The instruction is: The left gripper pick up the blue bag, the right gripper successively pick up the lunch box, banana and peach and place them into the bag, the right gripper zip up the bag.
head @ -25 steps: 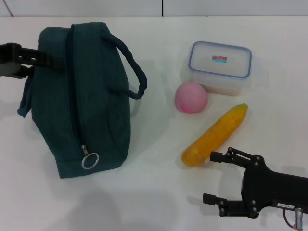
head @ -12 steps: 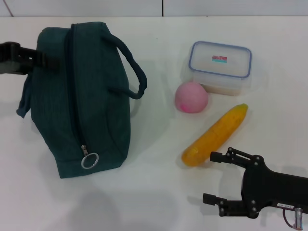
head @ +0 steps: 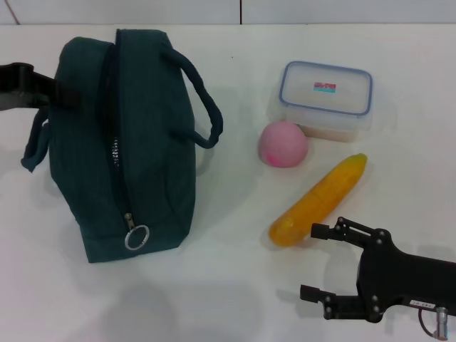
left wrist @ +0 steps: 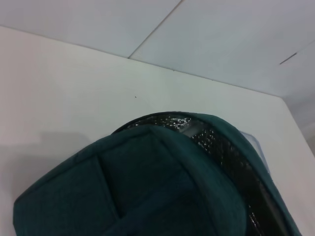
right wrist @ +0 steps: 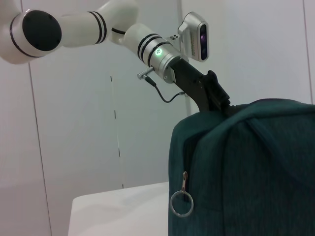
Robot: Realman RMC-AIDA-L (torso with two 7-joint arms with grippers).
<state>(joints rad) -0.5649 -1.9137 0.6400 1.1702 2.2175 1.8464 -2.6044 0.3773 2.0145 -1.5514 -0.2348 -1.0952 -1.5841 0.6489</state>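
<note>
The blue bag (head: pixel 121 142) stands on the white desk (head: pixel 235 285) toward my left side, its zip running along the top with the metal ring pull (head: pixel 135 237) hanging at the near end, and the zip looks parted a little partway along. From my left wrist I can see silver lining (left wrist: pixel 216 142) showing through a gap at the bag's top edge. One loop handle (head: pixel 199 100) arches out on the side facing the food; the other (head: pixel 32 146) droops on the far side. My left gripper (head: pixel 60 92) is at the bag's upper far corner, touching the fabric there, and the right wrist view shows its black jaws (right wrist: pixel 211 96) pressed onto the top edge of the bag; I take them to be clamped on it. To the right of the bag, well apart from it, sits the peach (head: pixel 283 144), just beside the near corner of the lunch box (head: pixel 326 100), which lies closed with its label up. The banana (head: pixel 318 201) lies slantwise just below them, its upper tip near the box. My right gripper (head: pixel 313 262) rests low at the near right of the desk with its jaws spread wide and holding nothing, one fingertip (head: pixel 318 231) close to the banana's lower end.
</note>
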